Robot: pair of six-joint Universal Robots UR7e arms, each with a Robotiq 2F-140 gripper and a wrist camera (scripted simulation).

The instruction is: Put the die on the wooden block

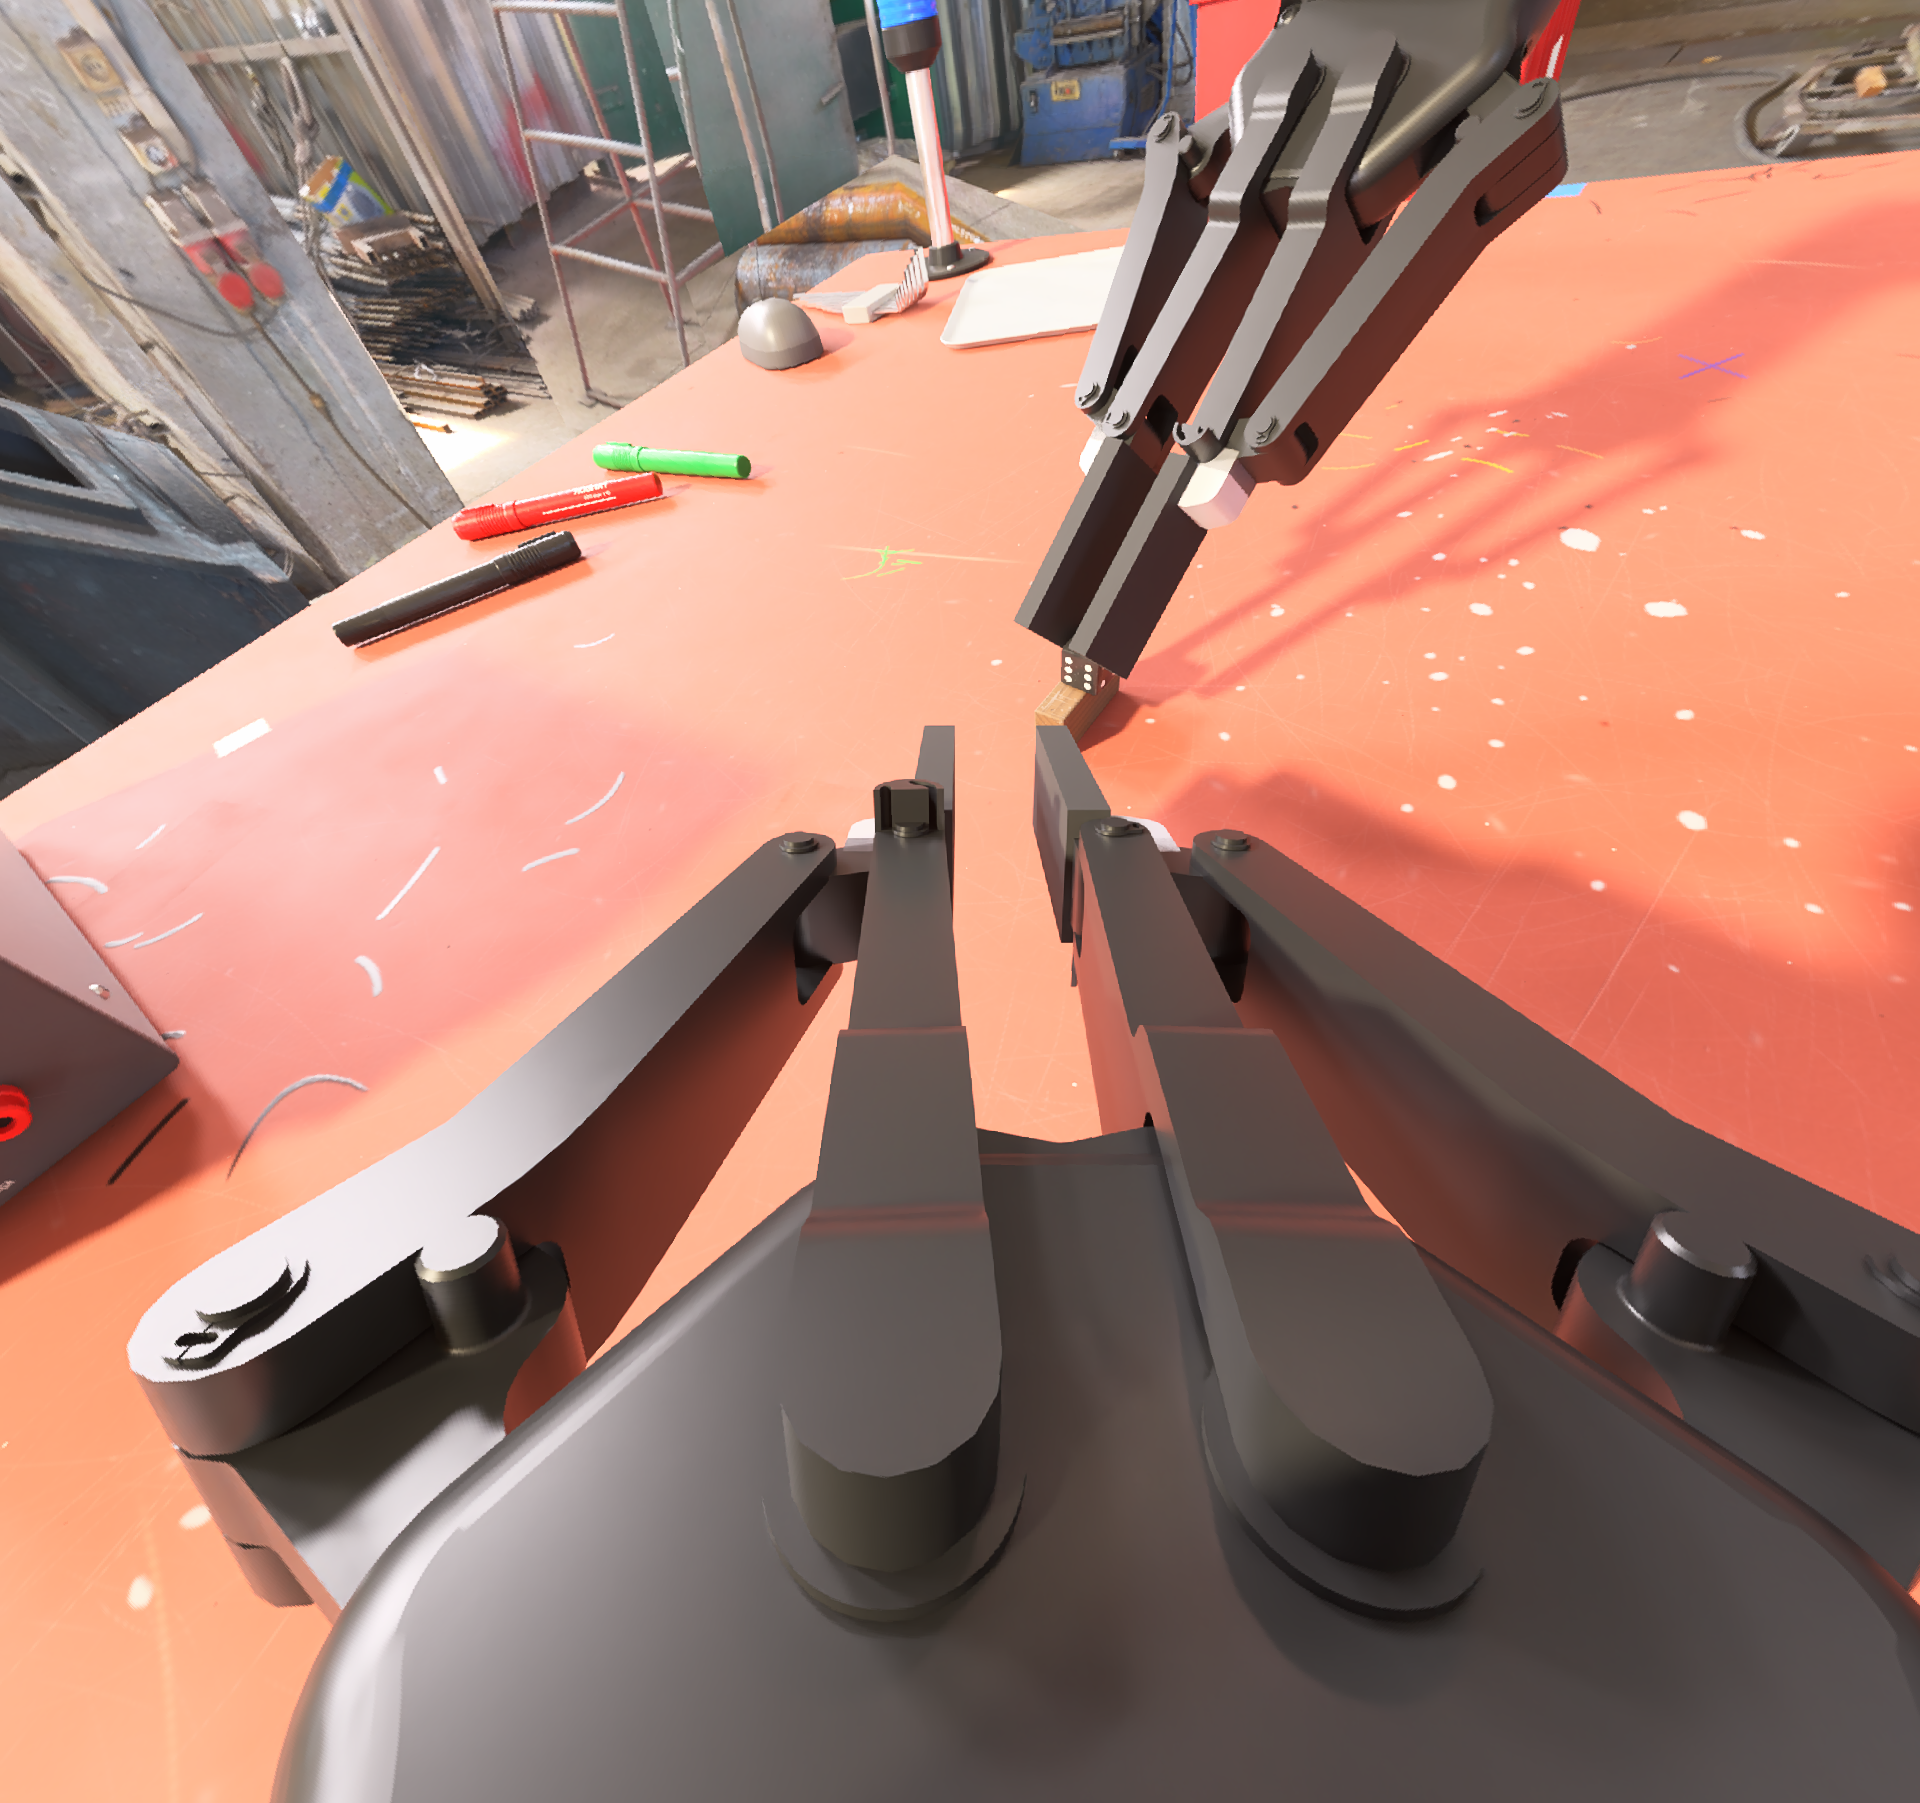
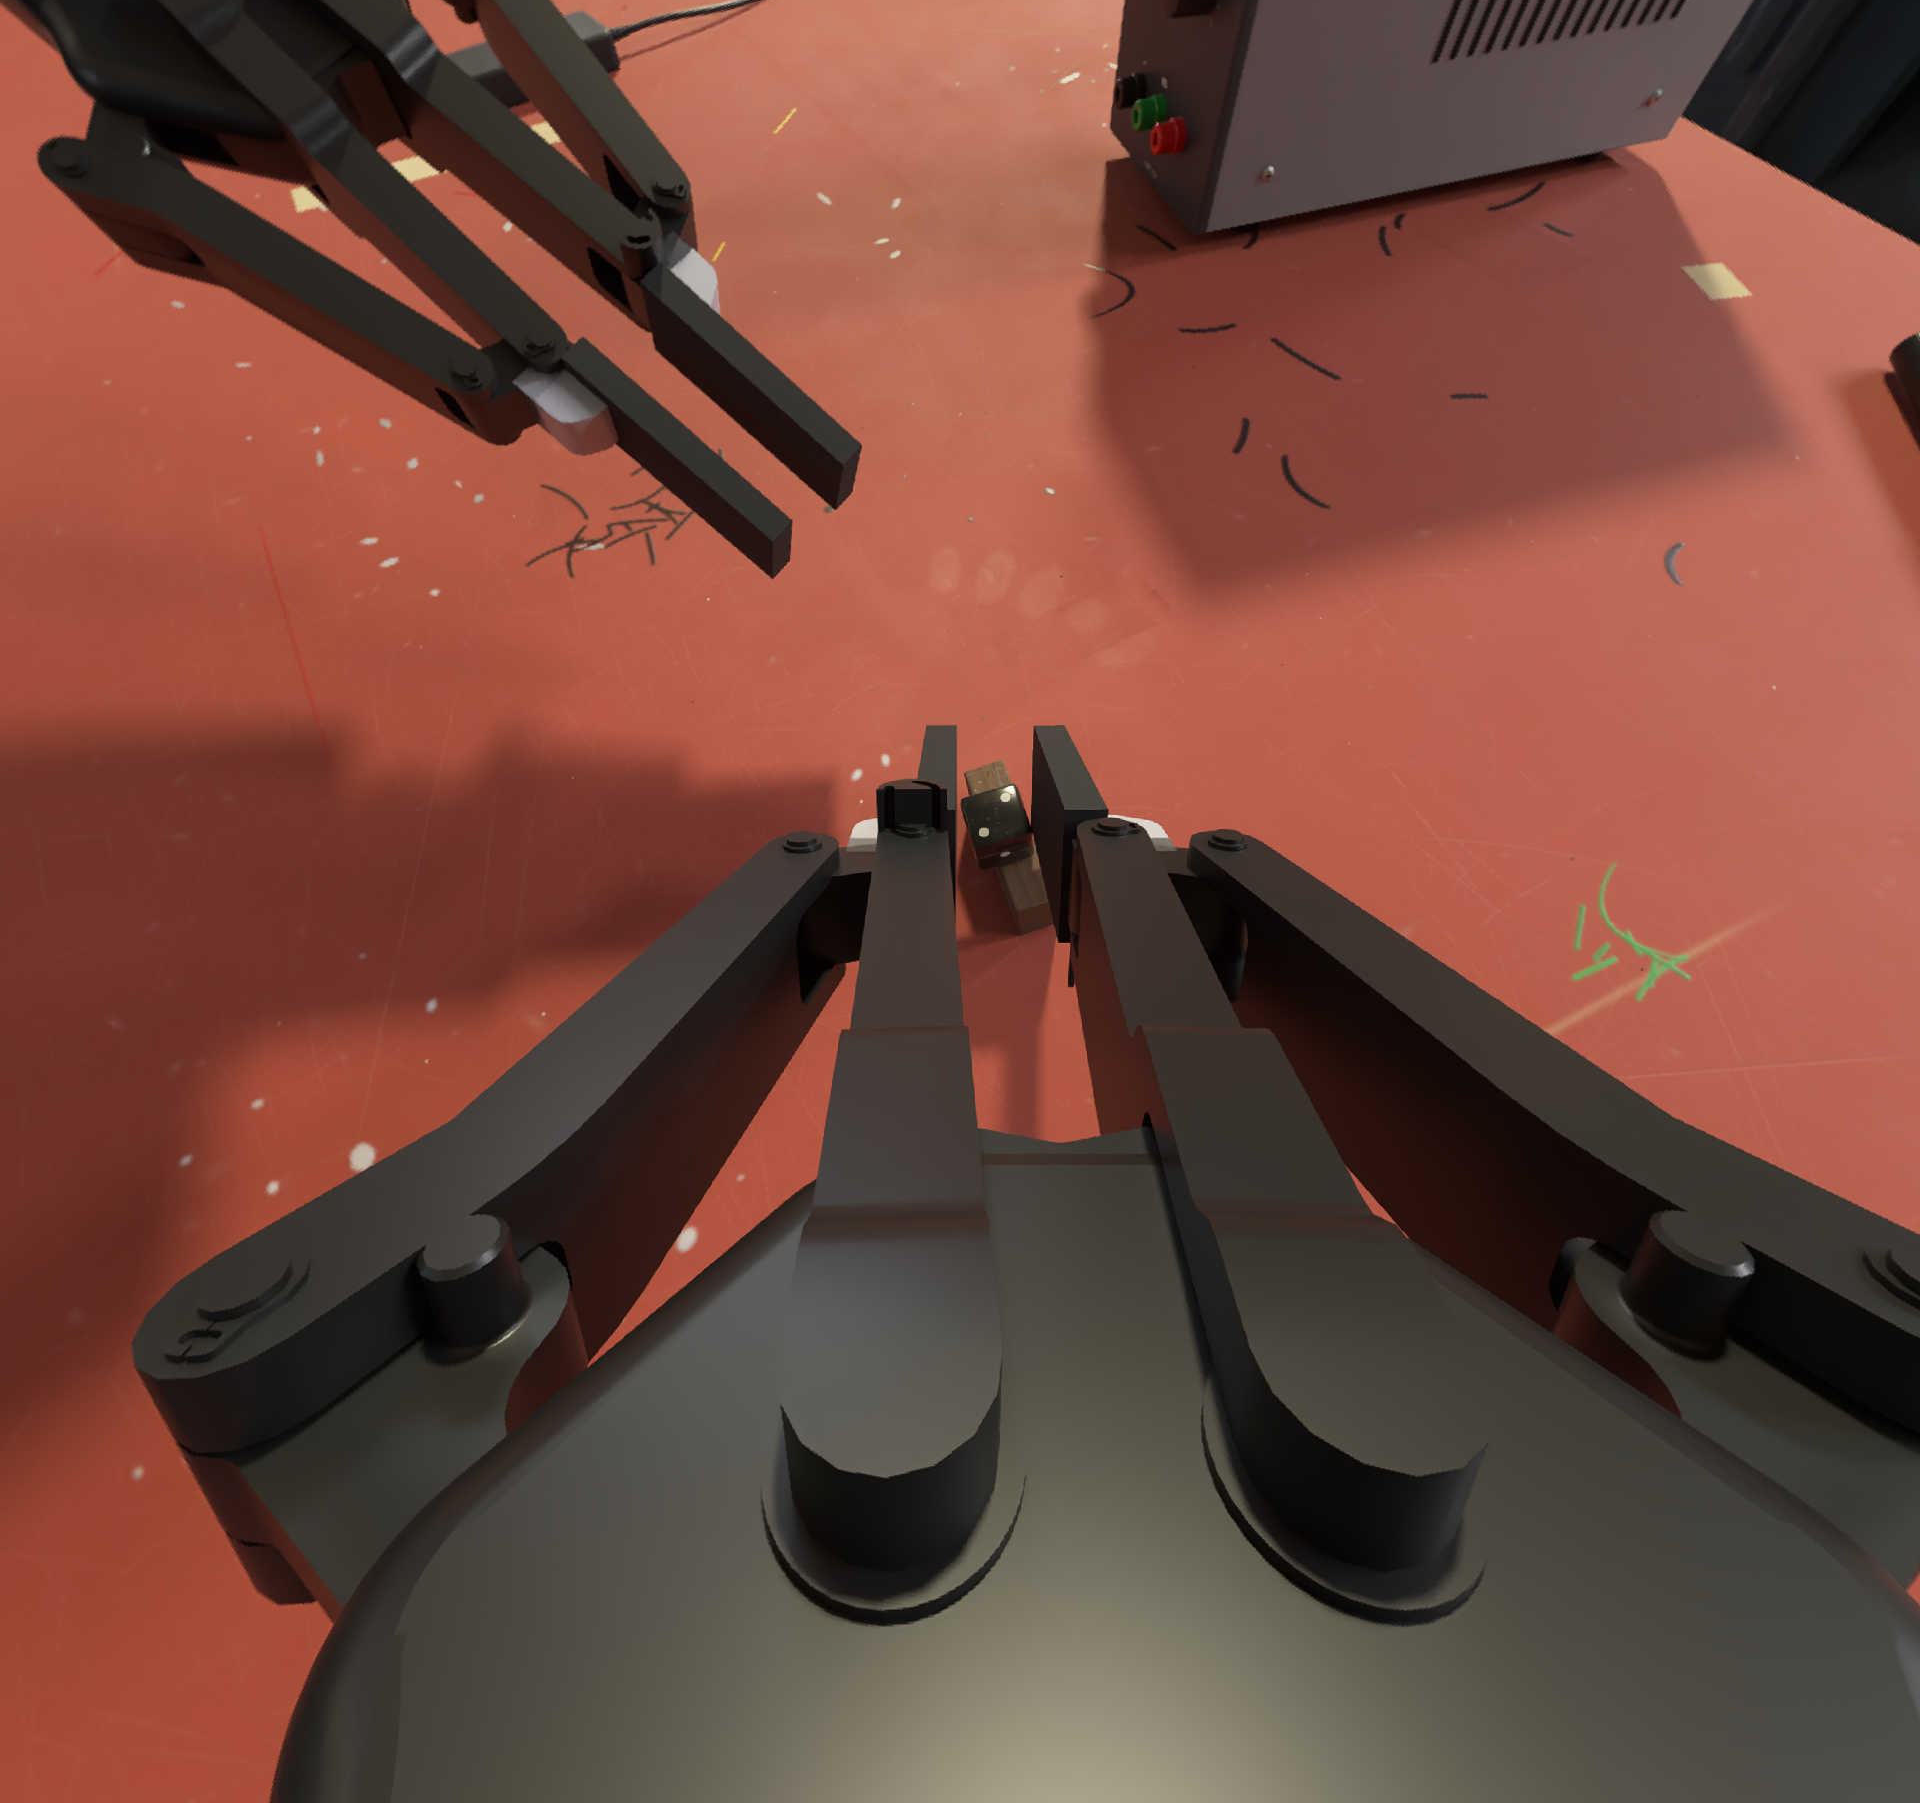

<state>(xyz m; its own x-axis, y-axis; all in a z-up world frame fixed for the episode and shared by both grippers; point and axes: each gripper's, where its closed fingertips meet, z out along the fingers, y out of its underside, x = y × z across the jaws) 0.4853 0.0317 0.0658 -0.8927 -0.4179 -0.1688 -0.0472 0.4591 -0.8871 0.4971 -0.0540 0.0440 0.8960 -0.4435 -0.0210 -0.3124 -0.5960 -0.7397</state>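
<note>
Three markers, green (image 1: 671, 461), red (image 1: 558, 507) and black (image 1: 457, 587), lie well to one side of the red table (image 1: 727, 714); a grey box (image 2: 1455, 39) stands nearer in the left wrist view. The black die (image 2: 994, 811) sits on the wooden block (image 2: 1023, 896), between the right gripper's (image 2: 992, 751) slightly parted fingers; contact cannot be told. The left gripper (image 1: 992, 751) hangs near, fingers slightly apart, empty.

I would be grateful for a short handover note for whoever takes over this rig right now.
Right gripper: jaws slightly apart, straddling the die, no firm contact visible.
Left gripper: nearly closed, empty, hanging just short of the wooden block.
The die sits on the wooden block on the red table.
Done: placement appears made.
Left: lift the right gripper clear and check the die stays put.
</note>
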